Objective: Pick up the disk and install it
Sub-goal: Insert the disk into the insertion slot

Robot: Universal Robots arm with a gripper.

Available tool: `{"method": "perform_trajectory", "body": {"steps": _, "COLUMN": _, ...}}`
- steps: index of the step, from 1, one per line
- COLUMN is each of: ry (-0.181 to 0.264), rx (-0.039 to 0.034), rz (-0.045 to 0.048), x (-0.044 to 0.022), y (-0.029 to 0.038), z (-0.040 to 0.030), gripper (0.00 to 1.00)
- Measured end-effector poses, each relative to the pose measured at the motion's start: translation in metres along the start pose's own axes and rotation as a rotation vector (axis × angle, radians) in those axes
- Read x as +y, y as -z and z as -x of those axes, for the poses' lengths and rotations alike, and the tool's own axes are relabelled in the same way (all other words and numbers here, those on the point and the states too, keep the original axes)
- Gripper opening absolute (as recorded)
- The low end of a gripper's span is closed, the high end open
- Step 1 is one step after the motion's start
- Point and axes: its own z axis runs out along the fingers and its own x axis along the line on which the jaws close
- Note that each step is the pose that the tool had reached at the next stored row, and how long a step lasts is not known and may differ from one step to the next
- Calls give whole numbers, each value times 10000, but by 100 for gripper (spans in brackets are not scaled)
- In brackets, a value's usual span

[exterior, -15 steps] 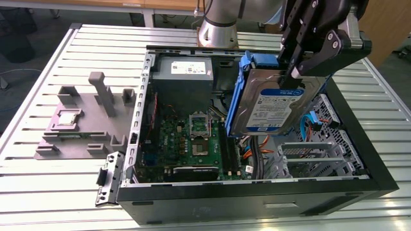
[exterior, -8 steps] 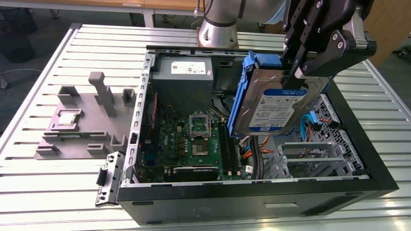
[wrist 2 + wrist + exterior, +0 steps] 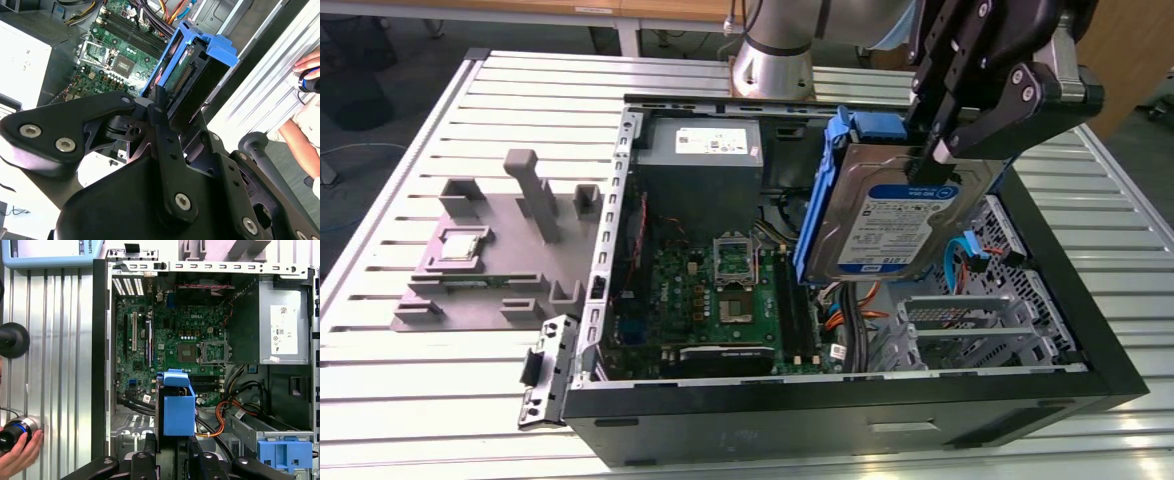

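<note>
On the exterior view's left, a grey holder (image 3: 480,290) sat on the slatted table (image 3: 400,390) with a small square chip (image 3: 460,247) resting in it. Beside it lay the open computer case (image 3: 854,415), its green board (image 3: 720,300) exposed next to the grey power box (image 3: 700,150). Farther right, the disk (image 3: 897,225) (blue bracket along its edge) hung tilted over the case's inside. The gripper (image 3: 938,158) had its fingers clamped on the disk's upper end.
</note>
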Motion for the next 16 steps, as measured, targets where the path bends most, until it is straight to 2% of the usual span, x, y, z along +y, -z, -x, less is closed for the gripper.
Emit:
{"method": "perform_trajectory", "body": {"steps": 4, "ry": 0, "rx": 0, "rz": 0, "x": -1, "y": 0, "z": 0, "gripper": 35}}
{"method": "perform_trajectory", "body": {"steps": 8, "ry": 0, "rx": 1, "rz": 0, "x": -30, "y": 1, "z": 0, "gripper": 35}}
{"method": "perform_trajectory", "body": {"steps": 11, "ry": 0, "rx": 0, "rz": 0, "x": -86, "y": 0, "z": 1, "gripper": 35}}
{"method": "perform_trajectory", "body": {"steps": 16, "ry": 0, "rx": 0, "rz": 2, "x": -221, "y": 1, "z": 1, "gripper": 35}}
